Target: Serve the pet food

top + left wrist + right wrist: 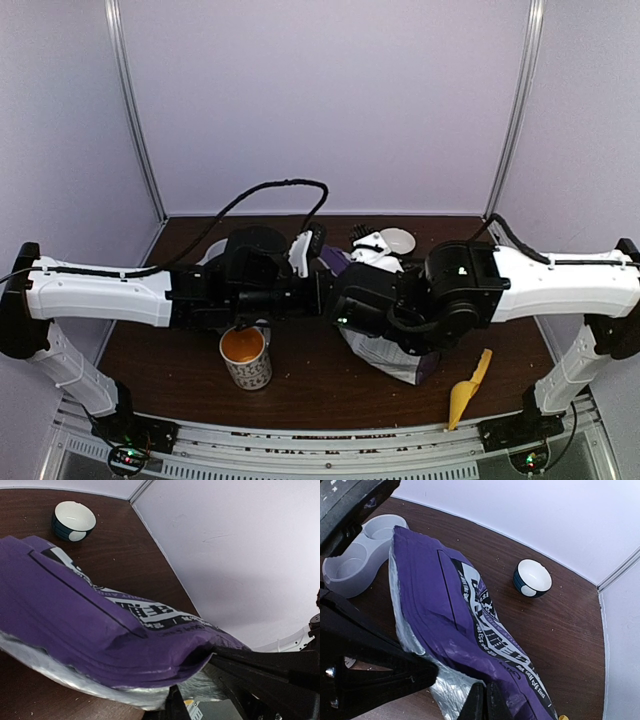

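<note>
One bag (435,595), one mug (246,358), one scoop (466,392), one bowl (532,577).

There is one purple bag (430,605). There is one mug (245,357), orange inside. There is one yellow scoop (468,392). There is one small round bowl (520,585), white inside and dark outside. There is one grey feeding dish (367,547), and it has two hollows. There are two robot arms: one left arm (100,290) and one right arm (560,280). All of these share one brown table (320,385).
</note>
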`<state>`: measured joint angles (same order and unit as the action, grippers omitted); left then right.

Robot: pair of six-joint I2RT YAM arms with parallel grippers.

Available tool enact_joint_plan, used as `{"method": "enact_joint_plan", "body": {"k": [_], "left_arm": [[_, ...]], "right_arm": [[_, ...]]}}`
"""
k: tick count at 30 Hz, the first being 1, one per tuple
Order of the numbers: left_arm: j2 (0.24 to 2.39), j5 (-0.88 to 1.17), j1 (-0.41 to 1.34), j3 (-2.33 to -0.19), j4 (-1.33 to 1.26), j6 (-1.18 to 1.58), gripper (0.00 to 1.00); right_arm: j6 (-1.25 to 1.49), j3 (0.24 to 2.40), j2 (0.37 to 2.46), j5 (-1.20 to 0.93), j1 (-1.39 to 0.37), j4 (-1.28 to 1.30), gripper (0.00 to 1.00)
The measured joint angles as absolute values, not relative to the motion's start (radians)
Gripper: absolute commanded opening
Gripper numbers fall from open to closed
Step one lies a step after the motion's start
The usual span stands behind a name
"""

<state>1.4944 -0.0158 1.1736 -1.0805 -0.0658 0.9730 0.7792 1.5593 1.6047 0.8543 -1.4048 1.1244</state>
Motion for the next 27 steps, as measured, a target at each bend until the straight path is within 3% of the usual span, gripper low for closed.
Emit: {"method": "enact_joint_plan", "body": {"k": [15, 27], "left_arm": [[1.483, -0.007, 1.181, -1.063, -0.026, 0.966, 0.0], [1.396, 0.026, 1.177, -1.053, 0.039, 0.92, 0.0]], "right_arm": [[0.73, 1.376, 1.392, 0.763, -1.32, 0.861, 0.0], [0.689, 1.365, 1.335, 0.673, -1.306, 0.803, 0.0]]}}
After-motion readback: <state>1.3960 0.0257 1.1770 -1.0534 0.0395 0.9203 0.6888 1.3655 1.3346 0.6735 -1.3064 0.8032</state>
